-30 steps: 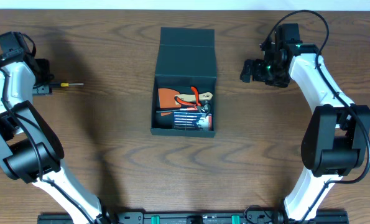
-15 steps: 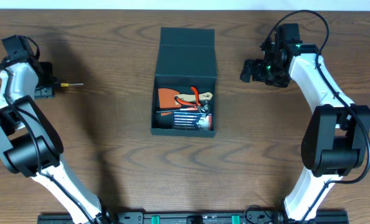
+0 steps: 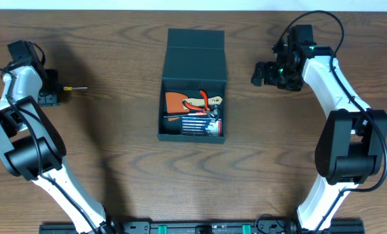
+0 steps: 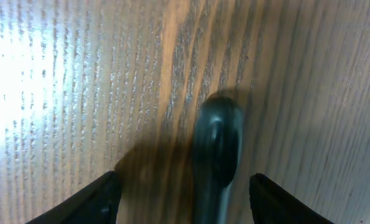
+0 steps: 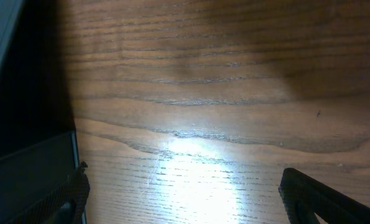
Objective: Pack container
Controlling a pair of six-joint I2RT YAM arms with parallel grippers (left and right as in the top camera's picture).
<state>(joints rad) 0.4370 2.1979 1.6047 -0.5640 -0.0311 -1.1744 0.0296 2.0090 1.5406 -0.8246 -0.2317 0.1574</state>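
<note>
The dark teal container point(image 3: 194, 55) stands at the table's middle with its flap lid open toward the far side. Inside lie an orange piece, orange-handled pliers point(image 3: 205, 101) and a blue drill-bit case point(image 3: 200, 123). A small screwdriver point(image 3: 74, 88) lies at the far left. My left gripper point(image 3: 49, 92) is open at its handle end. In the left wrist view the dark handle point(image 4: 219, 149) lies between the open fingers point(image 4: 185, 202), apart from both. My right gripper point(image 3: 261, 73) is open and empty to the right of the container, over bare wood point(image 5: 194, 199).
The container's dark wall point(image 5: 23, 168) fills the left edge of the right wrist view. The wooden table point(image 3: 115, 162) runs to a white strip along the far edge.
My left gripper has shifted slightly right and nearer, toward the screwdriver's handle. The right arm and the container have not moved.
</note>
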